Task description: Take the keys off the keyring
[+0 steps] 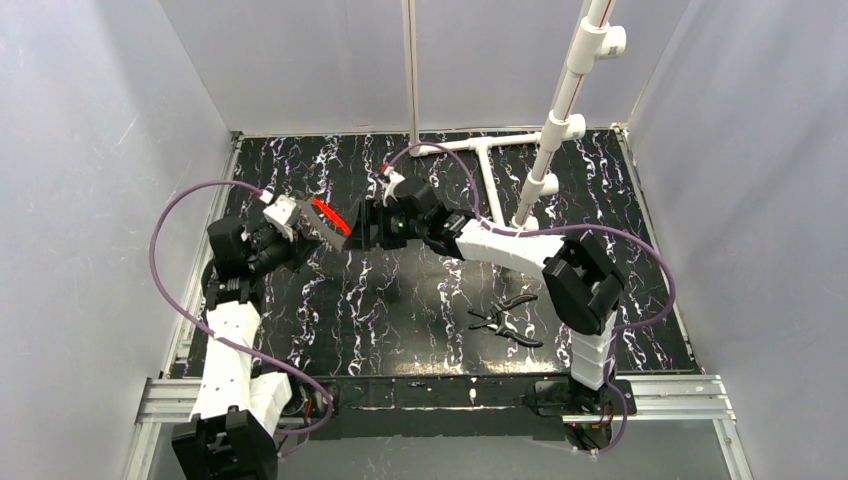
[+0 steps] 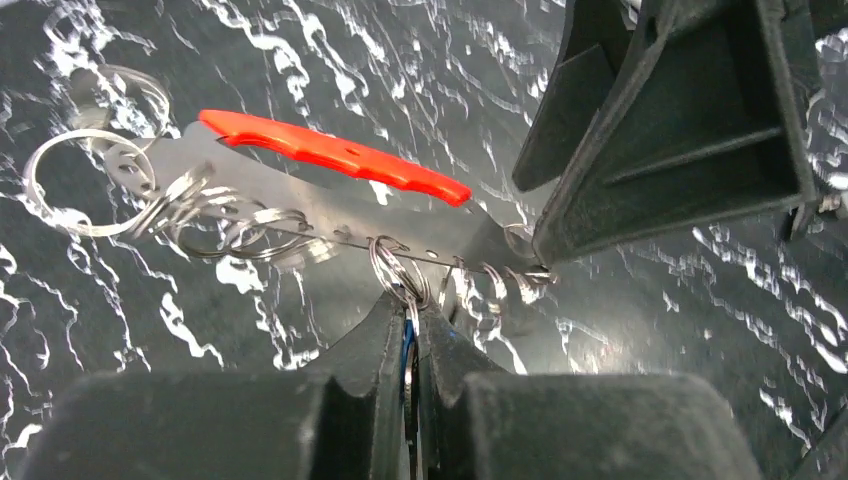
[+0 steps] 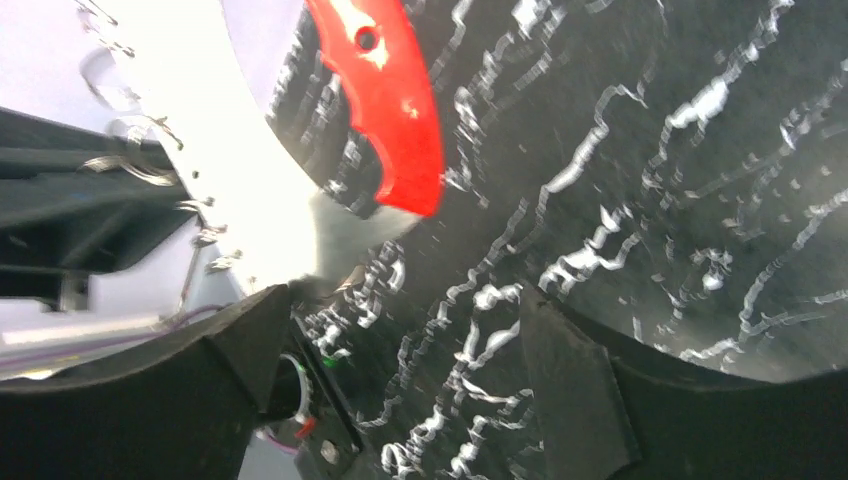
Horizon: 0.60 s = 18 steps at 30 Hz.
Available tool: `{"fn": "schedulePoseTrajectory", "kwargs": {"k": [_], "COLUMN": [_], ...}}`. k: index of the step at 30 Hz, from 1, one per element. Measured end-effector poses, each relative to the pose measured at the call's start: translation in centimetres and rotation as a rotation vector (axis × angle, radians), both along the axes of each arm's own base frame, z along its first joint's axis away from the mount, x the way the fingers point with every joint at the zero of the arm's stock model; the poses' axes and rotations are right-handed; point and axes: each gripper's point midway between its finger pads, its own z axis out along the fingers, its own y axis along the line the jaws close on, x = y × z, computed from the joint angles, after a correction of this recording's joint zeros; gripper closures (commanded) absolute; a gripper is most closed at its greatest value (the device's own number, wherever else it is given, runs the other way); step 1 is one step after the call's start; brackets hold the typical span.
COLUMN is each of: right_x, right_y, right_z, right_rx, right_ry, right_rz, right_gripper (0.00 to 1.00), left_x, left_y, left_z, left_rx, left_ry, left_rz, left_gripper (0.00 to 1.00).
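The keyring (image 2: pixel 335 155) is a slim red bar on a shiny metal plate, held above the table; it also shows in the top view (image 1: pixel 328 215) and the right wrist view (image 3: pixel 385 100). Several silver split rings (image 2: pixel 90 180) hang along the plate's edge. My left gripper (image 2: pixel 410 312) is shut on a small key with a blue head (image 2: pixel 408 345), hung from a ring (image 2: pixel 395 265) on the plate; most of the key is hidden between the jaws. My right gripper (image 3: pixel 405 310) is open, and its left finger (image 3: pixel 250 330) touches the plate's tip. In the top view the left gripper (image 1: pixel 305 228) and right gripper (image 1: pixel 362 228) flank the keyring.
Black-handled pliers (image 1: pixel 505 320) lie on the dark marbled table (image 1: pixel 420 330) at the front right. A white PVC pipe frame (image 1: pixel 560 110) stands at the back right. Grey walls enclose the table on three sides.
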Motion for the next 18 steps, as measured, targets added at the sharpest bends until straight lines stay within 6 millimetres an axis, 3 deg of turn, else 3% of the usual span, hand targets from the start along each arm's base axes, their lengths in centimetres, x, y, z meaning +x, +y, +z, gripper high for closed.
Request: {"fn": "schedulePoseTrajectory", "kwargs": {"k": [4, 8, 12, 18], "right_x": [-1.1, -2.6, -3.7, -4.9], "right_y": [-1.5, -2.4, -3.0, -3.3], "right_z": [-3.7, -5.3, -4.4, -0.7], "right_rx": [-0.036, -0.05, -0.032, 0.029], "right_ry": [0.049, 0.053, 0.006, -0.13], "right_rz": [0.019, 0.073, 0.139, 0.253], "right_gripper": [0.02, 0.02, 0.02, 0.02], "left_x": [-0.8, -2.2, -4.3, -7.2], "left_y": [0.5, 0.7, 0.7, 0.1], "left_z": [-1.8, -3.3, -3.1, -2.6], "left_rx": [0.098, 0.196, 0.32, 0.473], "left_ry": [0.103, 0.196, 0.185, 0.075], "left_rz": [-0.058, -0.165, -0.311, -0.534], "left_gripper": [1.0, 1.0, 1.0, 1.0]}}
